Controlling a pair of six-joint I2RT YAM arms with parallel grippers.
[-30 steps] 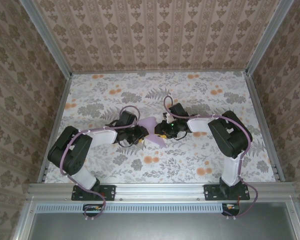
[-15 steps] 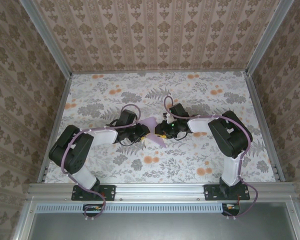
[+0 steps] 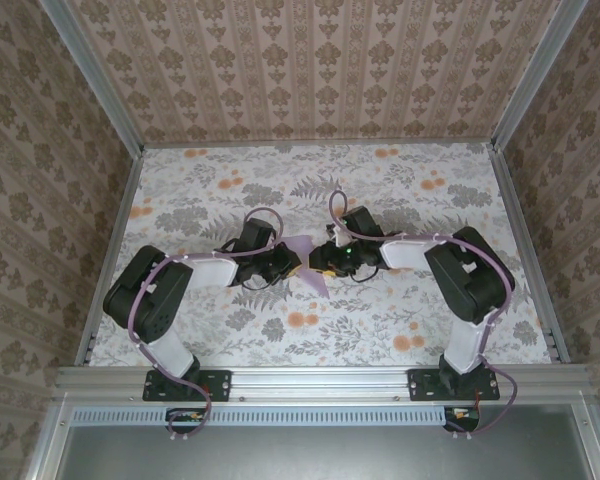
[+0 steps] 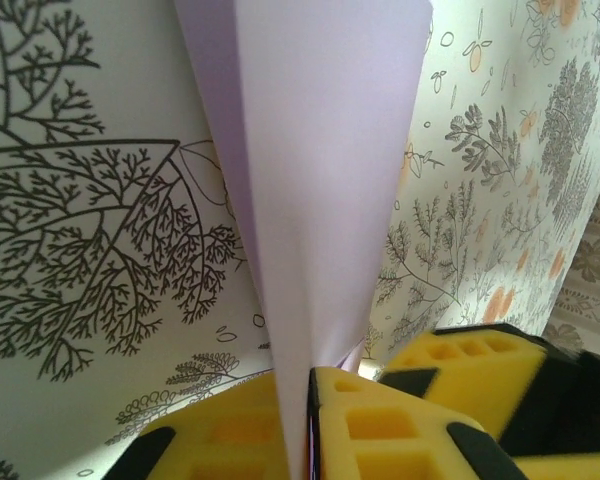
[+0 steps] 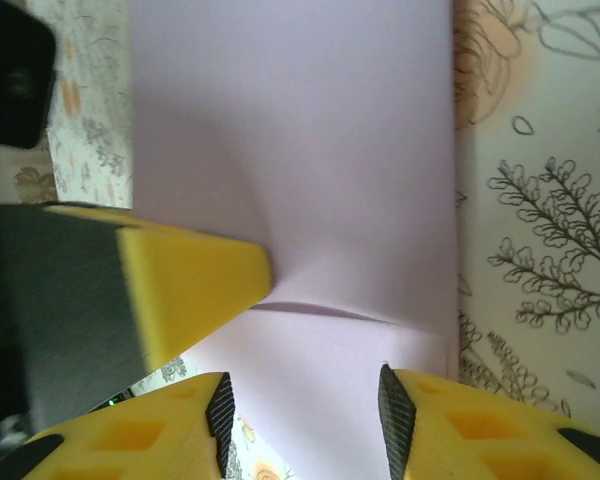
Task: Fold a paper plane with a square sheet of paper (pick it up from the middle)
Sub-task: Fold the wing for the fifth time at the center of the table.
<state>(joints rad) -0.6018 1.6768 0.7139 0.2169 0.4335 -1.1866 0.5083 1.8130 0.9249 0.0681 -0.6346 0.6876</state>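
We counted one square sheet of paper (image 3: 300,247), lilac and creased, two arms and two grippers. In the top view the sheet sat at the centre of the frame, over the floral tablecloth (image 3: 400,190), with one pointed corner toward the upper middle and another toward the lower middle.

The left arm (image 3: 195,270) rose from the lower left, bent at its elbow and reached rightward to the sheet. The right arm (image 3: 420,250) mirrored it from the lower right, reaching leftward. The two grippers met nearly nose to nose at the paper.

In the left wrist view the left gripper (image 4: 310,385) had its yellow fingers pressed together on the sheet (image 4: 320,170), which stood up from the pinch as a folded wedge widening toward the top of the frame.

In the right wrist view the right gripper (image 5: 300,400) held its fingers apart at the bottom edge, with the lilac sheet (image 5: 310,150) lying across the gap and a crease running just above them. One finger of the left gripper (image 5: 195,285) pushed in from the left.
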